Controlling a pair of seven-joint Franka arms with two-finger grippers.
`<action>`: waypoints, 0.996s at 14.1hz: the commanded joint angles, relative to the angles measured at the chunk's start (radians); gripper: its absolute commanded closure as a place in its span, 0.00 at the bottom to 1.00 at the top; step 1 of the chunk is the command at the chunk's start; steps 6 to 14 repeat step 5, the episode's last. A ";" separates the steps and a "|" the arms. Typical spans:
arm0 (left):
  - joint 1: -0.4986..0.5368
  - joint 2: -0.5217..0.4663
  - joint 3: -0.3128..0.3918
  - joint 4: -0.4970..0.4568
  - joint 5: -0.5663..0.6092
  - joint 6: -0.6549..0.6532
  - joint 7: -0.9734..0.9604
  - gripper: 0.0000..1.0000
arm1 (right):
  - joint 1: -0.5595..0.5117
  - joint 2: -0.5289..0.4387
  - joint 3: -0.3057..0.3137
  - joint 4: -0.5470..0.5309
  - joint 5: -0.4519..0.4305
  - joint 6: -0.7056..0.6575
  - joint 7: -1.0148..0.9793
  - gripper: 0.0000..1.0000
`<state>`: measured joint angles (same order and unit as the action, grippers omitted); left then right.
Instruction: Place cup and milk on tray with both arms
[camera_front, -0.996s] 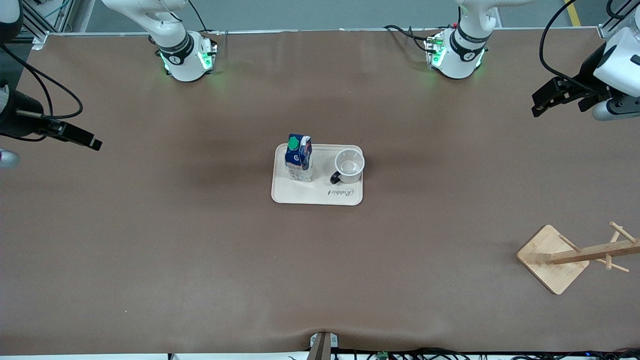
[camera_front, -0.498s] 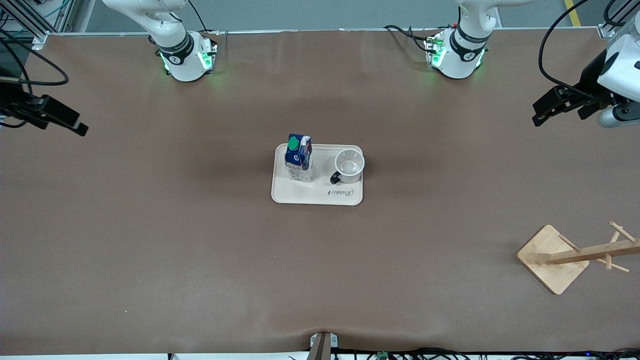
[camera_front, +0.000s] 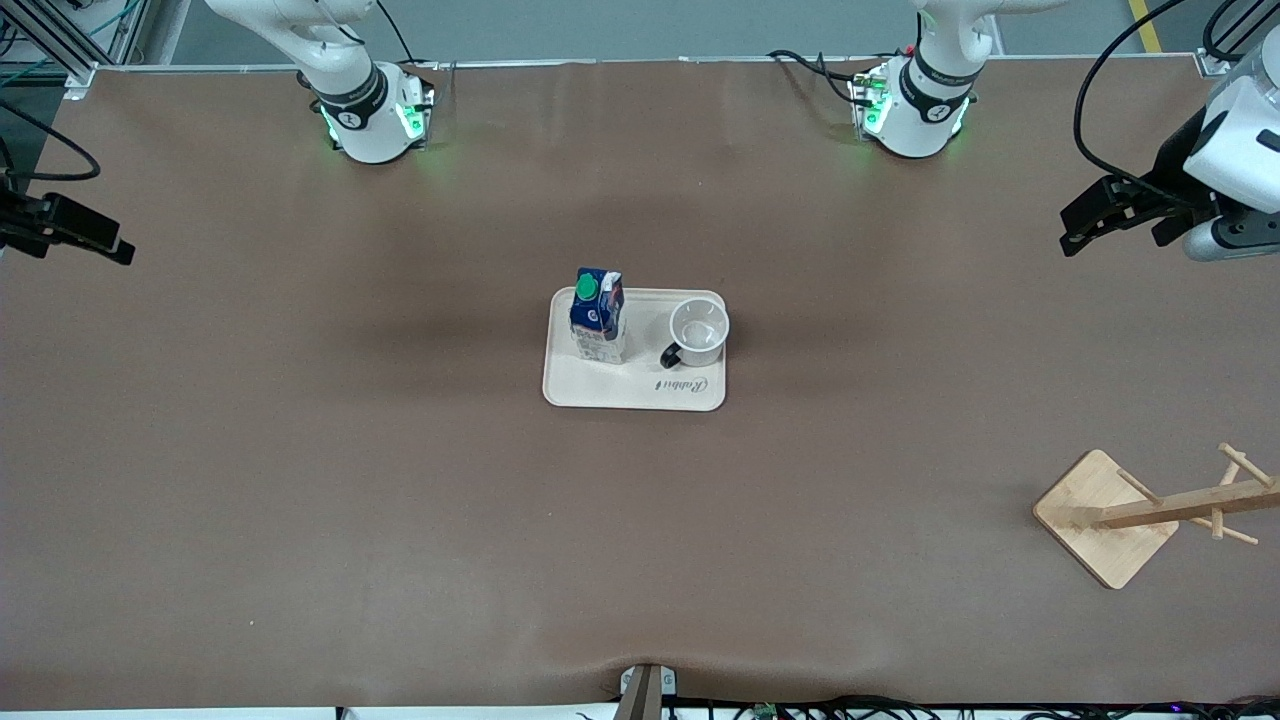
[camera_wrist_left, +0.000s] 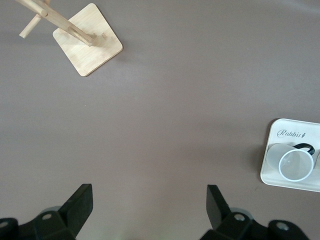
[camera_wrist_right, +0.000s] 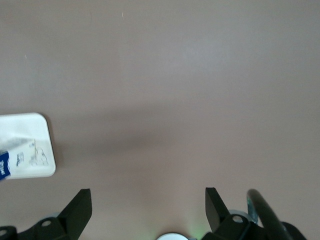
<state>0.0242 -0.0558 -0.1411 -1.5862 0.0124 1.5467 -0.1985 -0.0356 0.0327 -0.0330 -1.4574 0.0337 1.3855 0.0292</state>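
Two items stood on the cream tray at the middle of my table: the blue milk carton upright toward the right arm's end, and the white mug beside it toward the left arm's end, its black handle turned toward the carton. The "Rabbit" script ran along the tray's edge nearest the front camera. I saw the left gripper up over the table's edge at the left arm's end, fingers spread apart and holding nothing. The right gripper hung over the edge at the right arm's end, its fingers likewise parted and empty. A wooden mug rack stood near the front corner at the left arm's end.
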 joint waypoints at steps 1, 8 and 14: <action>0.005 -0.001 0.000 0.005 -0.005 0.004 0.054 0.00 | 0.017 -0.022 0.012 0.000 -0.052 -0.013 -0.018 0.00; 0.007 -0.001 0.003 0.006 -0.003 0.003 0.074 0.00 | 0.022 -0.016 0.021 0.008 -0.118 0.003 -0.022 0.00; 0.007 -0.001 0.003 0.006 -0.003 0.003 0.074 0.00 | 0.022 -0.016 0.021 0.008 -0.118 0.003 -0.022 0.00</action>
